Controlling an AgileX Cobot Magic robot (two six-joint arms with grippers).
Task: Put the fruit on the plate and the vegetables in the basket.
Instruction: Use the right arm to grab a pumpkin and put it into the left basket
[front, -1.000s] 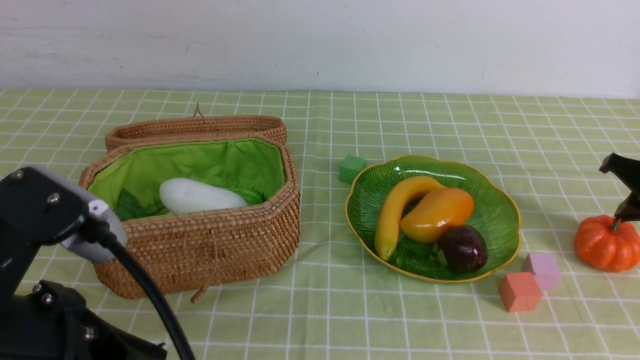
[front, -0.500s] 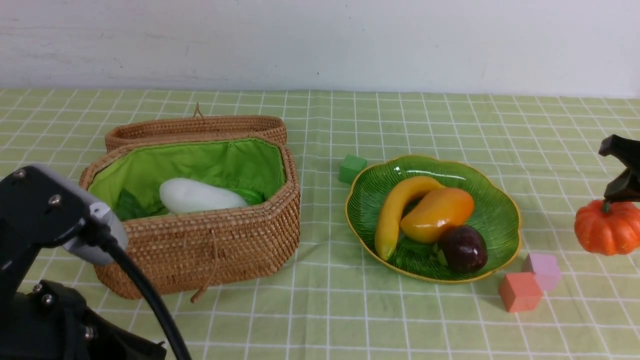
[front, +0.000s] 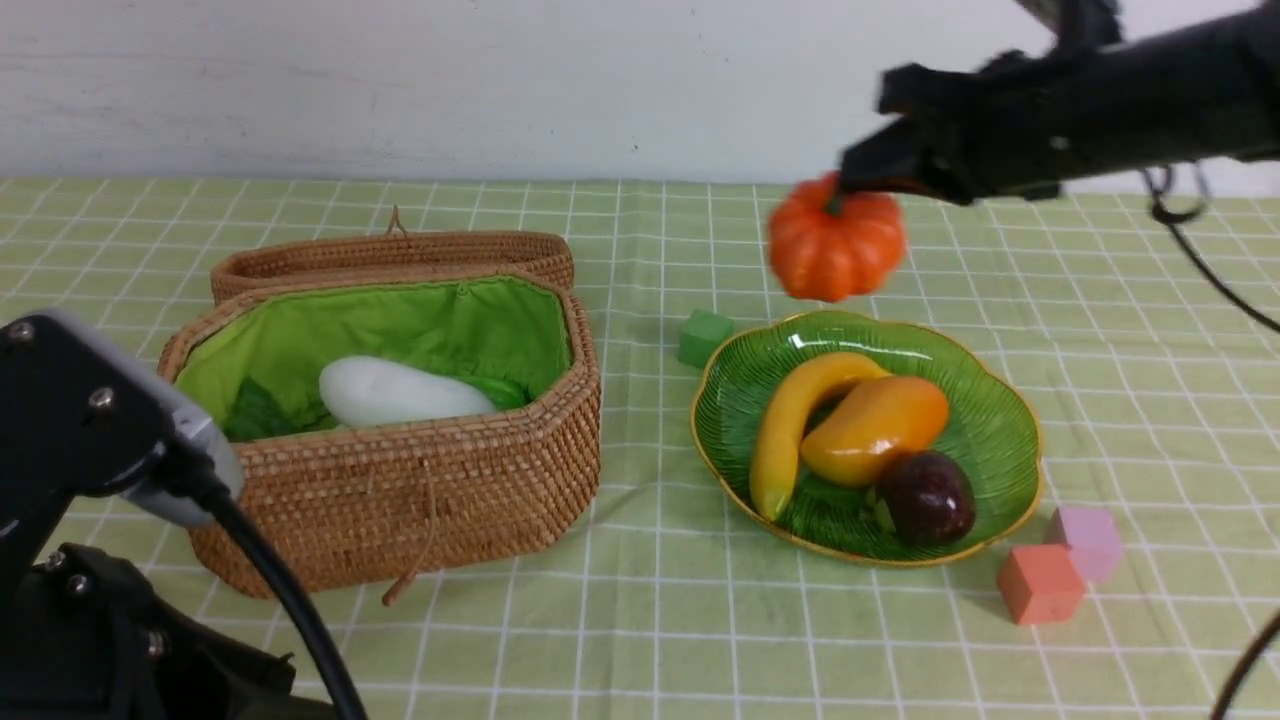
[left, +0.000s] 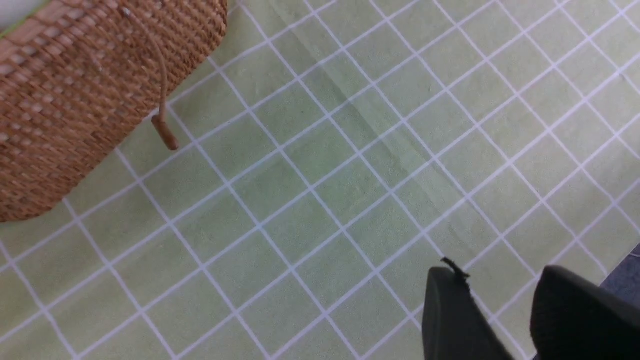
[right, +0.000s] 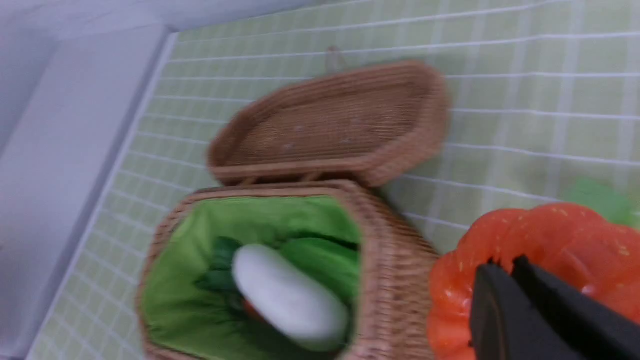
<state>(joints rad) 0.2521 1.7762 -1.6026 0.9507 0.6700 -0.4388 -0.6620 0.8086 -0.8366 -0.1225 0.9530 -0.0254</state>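
I have a plain white wall (front: 500, 90) at the back, faintly scuffed, meeting the tabletop in a straight line. The tabletop wears a pale green cloth (front: 1100, 300) ruled in white squares, which covers all of it I can see. On my left wrist view a soft crease (left: 380, 140) runs across the cloth. Light is even, shadows short and faint. On the blurred right wrist view a white ledge (right: 65, 190) borders the cloth, perhaps the wall's foot.

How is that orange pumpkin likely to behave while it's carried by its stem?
Probably light: the right gripper holds the pumpkin aloft by its stem alone. Hanging from that one small pinch, it may swing or twist. Its round, ribbed body looks stiff and could roll when dropped into the basket.
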